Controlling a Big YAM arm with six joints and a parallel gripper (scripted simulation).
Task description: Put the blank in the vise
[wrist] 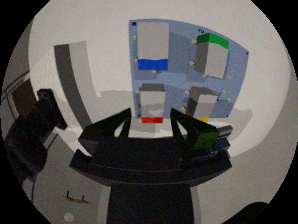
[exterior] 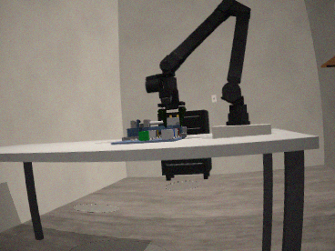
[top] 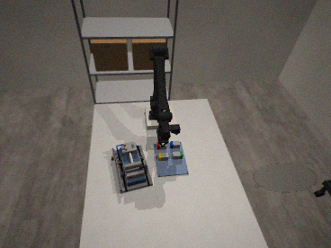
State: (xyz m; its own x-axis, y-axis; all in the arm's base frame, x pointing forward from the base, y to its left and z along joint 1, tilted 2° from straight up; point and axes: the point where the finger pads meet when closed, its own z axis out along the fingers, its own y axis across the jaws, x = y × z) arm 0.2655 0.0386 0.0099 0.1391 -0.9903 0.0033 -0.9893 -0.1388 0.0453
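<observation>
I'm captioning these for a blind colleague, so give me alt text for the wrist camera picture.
Open gripper, its two dark fingers straddling the red-ended blank on a blue plate, nothing gripped yet. Three more grey blanks sit on the plate: blue-ended, green-ended and yellow-ended. The plate lies on a white table.

Red-ended blank [wrist: 152,104], blue plate [wrist: 178,43]

4 blanks [top: 176,145] on plate [top: 177,170] beside vise [top: 131,166]
</observation>
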